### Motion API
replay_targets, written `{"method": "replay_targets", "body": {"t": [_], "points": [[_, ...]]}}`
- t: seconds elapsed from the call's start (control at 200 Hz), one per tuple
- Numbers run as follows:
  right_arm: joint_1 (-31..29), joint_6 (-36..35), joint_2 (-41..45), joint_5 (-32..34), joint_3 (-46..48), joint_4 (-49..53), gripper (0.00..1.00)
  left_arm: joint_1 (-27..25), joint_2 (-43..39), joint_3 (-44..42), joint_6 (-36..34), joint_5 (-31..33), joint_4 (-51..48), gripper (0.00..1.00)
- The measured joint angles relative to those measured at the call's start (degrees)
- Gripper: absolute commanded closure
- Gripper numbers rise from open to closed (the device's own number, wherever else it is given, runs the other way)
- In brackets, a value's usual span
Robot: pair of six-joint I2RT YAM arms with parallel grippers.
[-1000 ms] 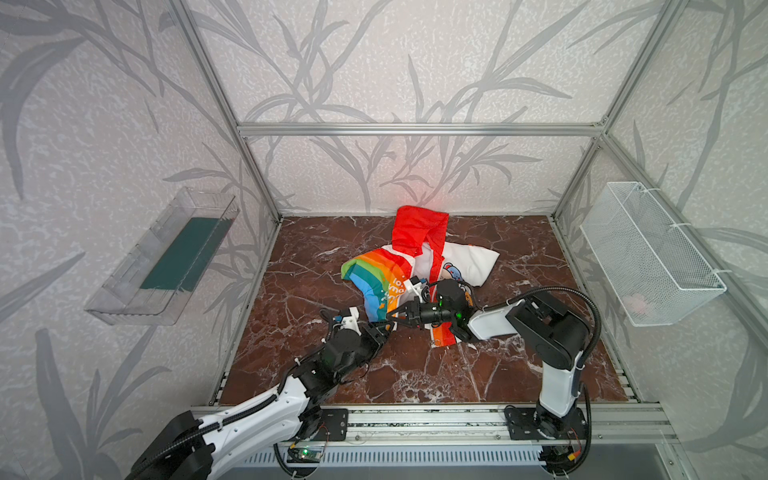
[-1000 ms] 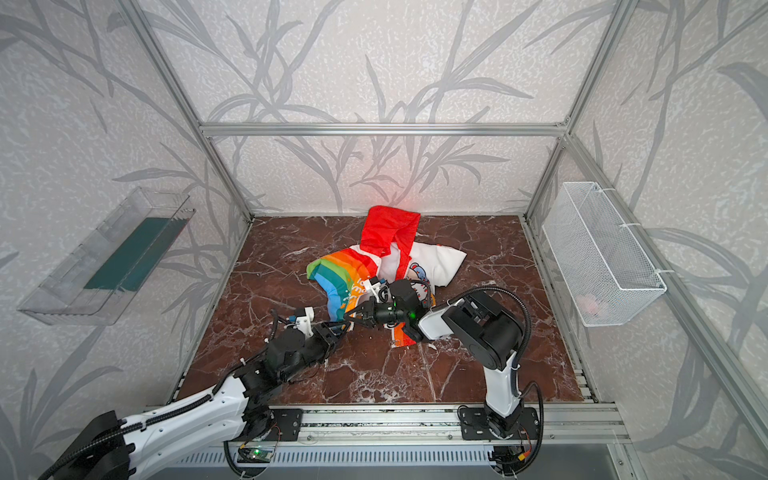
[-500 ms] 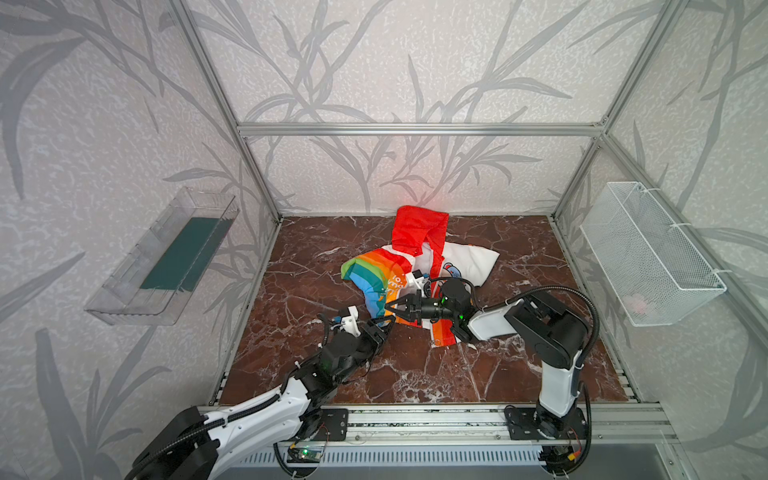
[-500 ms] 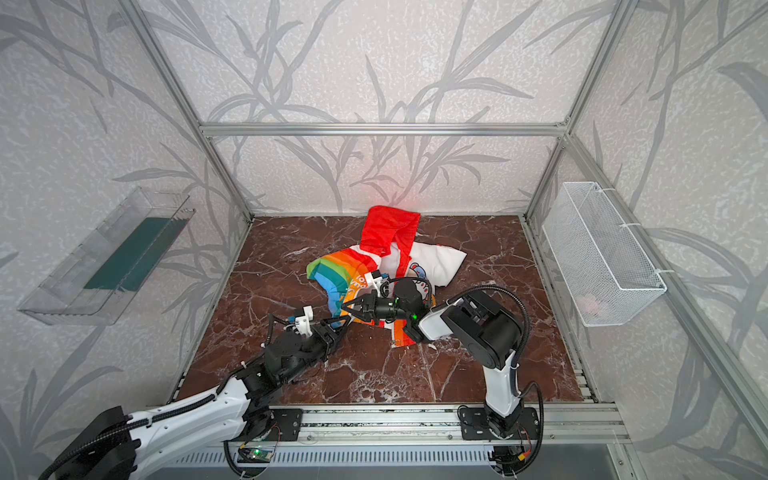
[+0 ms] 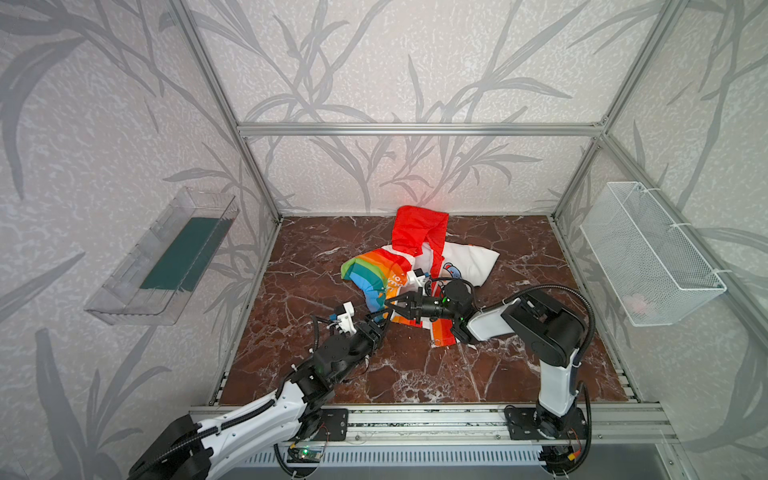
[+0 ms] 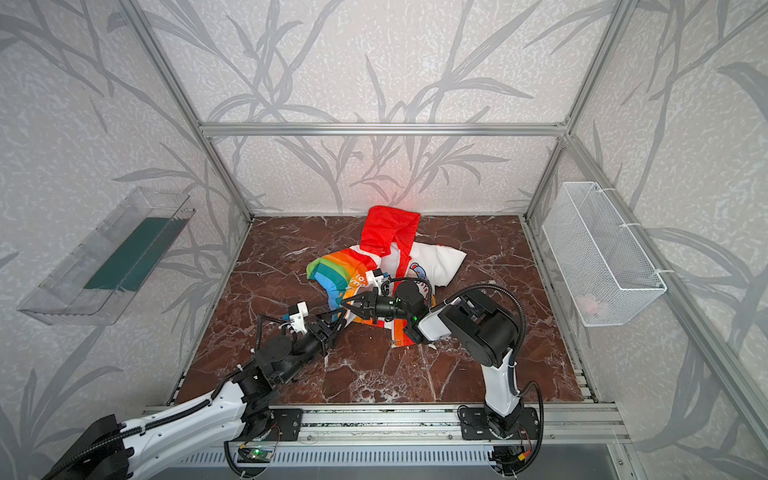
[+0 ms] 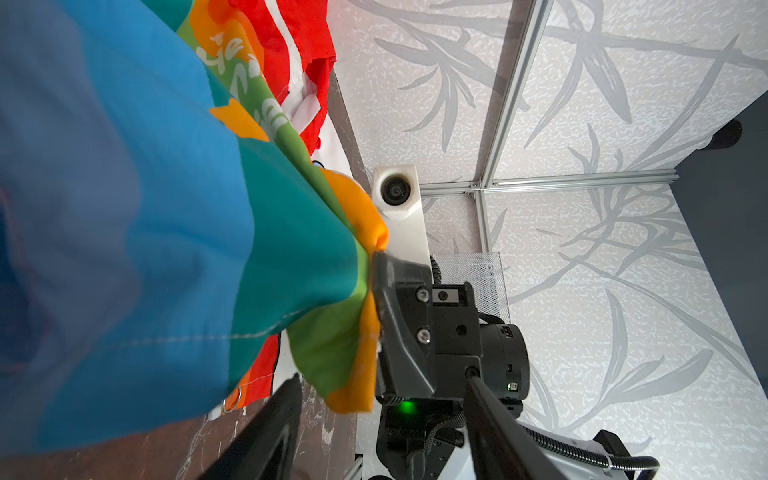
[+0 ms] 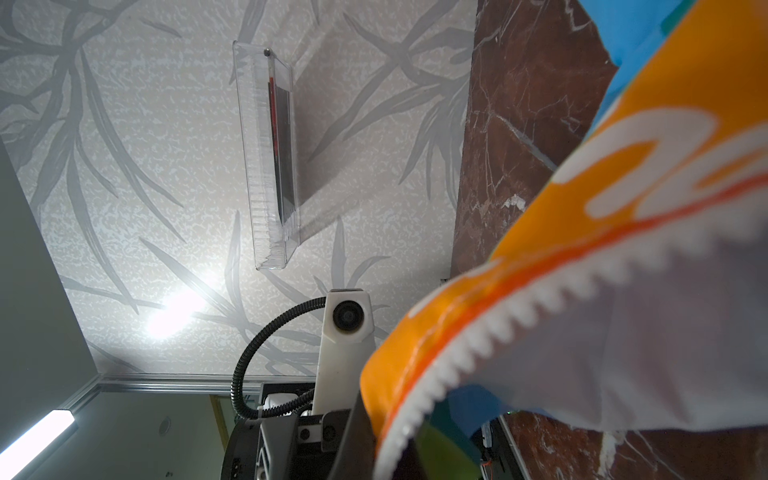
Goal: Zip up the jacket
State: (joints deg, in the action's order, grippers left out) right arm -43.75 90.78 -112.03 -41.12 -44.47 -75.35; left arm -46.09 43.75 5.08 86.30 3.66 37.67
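A small child's jacket (image 5: 419, 257) lies crumpled on the brown marble table (image 5: 523, 249), around the middle and toward the back wall. In both top views its red hood (image 6: 388, 226) points toward the back, a white printed part spreads to the right, and a rainbow-striped panel (image 5: 370, 274) lies on the left.

The right gripper (image 5: 392, 302) reaches leftward across the middle. Its fingers are pressed together on the edge of the rainbow panel, pinching a fold of green and orange fabric, as the left wrist view shows (image 7: 376, 266). The pinched cloth is raised off the table. In the right wrist view, a row of white zipper teeth (image 8: 494, 320) runs along the orange edge close to the camera.

The left gripper (image 5: 384, 318) sits just below and beside the right one, near the front hem of the jacket. Its black fingers (image 7: 274, 424) are spread with nothing between them, apart from the cloth. A small metal ring (image 7: 232, 402) hangs at the lower edge of the fabric near them.

A clear plastic bin (image 5: 166, 257) hangs on the left wall and a white wire basket (image 5: 648, 257) on the right wall.
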Motion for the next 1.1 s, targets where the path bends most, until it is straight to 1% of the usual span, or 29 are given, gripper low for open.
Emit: {"method": "replay_targets", "body": {"t": [0.285, 0.63, 0.735, 0.845, 0.935, 1.0, 1.1], "points": [[0.0, 1.77, 0.33, 0.66, 0.0, -1.42, 1.0, 0.0, 2.89, -0.02, 0.13, 0.94, 4.79, 0.35], [-0.02, 2.82, 0.68, 0.83, -0.02, -1.6, 1.0, 0.0, 2.93, 0.0, -0.07, 2.29, 5.73, 0.34], [-0.09, 3.08, 0.98, 1.25, -0.02, -1.6, 1.0, 0.0, 4.04, 0.0, -0.11, 2.32, 7.17, 0.35], [-0.11, 3.54, 1.6, 1.53, -0.02, -1.62, 1.0, 0.0, 5.95, 0.0, -0.09, 2.36, 9.29, 0.41], [-0.13, 3.72, 2.1, 1.66, -0.04, -1.62, 1.0, 0.0, 6.34, 0.0, -0.13, 2.47, 9.77, 0.5], [-0.13, 3.74, 2.32, 1.68, -0.04, -1.7, 1.0, 0.0, 6.14, 0.0, -0.15, 2.67, 9.9, 0.52], [-0.13, 3.76, 2.34, 1.68, -0.04, -1.86, 1.0, 0.0, 4.96, 0.0, -0.22, 3.3, 9.7, 0.53]]}}
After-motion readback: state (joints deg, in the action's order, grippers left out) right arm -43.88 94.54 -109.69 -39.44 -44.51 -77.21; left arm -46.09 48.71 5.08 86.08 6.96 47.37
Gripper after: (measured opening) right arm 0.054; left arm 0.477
